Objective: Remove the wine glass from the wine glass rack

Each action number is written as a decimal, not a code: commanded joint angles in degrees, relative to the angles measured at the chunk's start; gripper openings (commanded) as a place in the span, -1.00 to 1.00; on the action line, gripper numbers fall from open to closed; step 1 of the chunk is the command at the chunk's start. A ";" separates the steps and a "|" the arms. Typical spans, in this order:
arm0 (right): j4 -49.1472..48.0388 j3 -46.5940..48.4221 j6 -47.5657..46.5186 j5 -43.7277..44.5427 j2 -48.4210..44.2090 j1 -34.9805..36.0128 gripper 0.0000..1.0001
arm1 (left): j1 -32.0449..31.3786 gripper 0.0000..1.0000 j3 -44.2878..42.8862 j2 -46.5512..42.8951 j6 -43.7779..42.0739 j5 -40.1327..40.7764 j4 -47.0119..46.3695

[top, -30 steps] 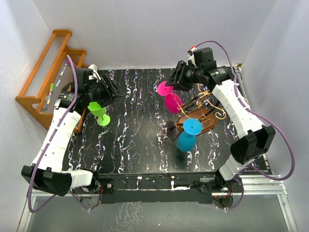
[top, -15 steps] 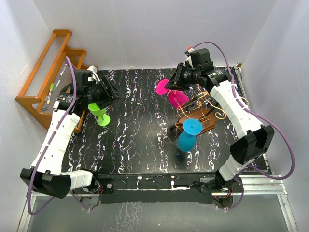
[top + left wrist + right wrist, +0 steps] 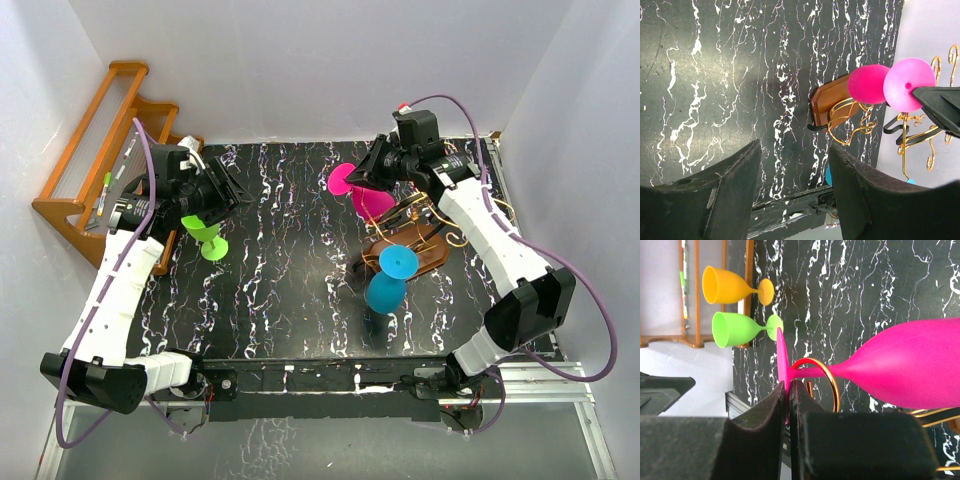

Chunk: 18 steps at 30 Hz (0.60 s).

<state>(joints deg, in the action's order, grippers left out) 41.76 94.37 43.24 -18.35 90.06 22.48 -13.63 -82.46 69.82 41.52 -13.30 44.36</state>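
The wine glass rack (image 3: 420,240), gold wire scrolls on a dark wooden base, stands at the table's right. A pink wine glass (image 3: 368,204) hangs from it, its stem through a gold ring (image 3: 833,386). My right gripper (image 3: 362,178) is shut on the thin edge of that glass's round foot (image 3: 780,355), one pad on each face. The pink bowl (image 3: 912,365) points away to the right. My left gripper (image 3: 232,190) hovers open at the far left above a green glass (image 3: 205,236), nothing between its fingers (image 3: 730,185).
A blue glass (image 3: 386,288) is at the rack's near side, foot uppermost. An orange-brown stepped shelf (image 3: 95,150) stands at the far left corner. An orange glass (image 3: 727,285) shows beside the green glass (image 3: 735,329) in the right wrist view. White walls close in on three sides.
My right gripper has closed on the pink glass's foot and stayed almost in place. The left arm has barely moved.
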 commanded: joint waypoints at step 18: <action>-9.78 -5.91 5.36 2.35 -11.26 -0.95 -0.84 | -0.15 0.08 -0.39 -2.27 -0.38 0.60 1.97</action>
<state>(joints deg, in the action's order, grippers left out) 34.41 88.29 48.84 -15.18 82.85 22.17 -13.63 -82.46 69.63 41.52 -12.84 45.50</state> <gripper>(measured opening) 0.087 0.545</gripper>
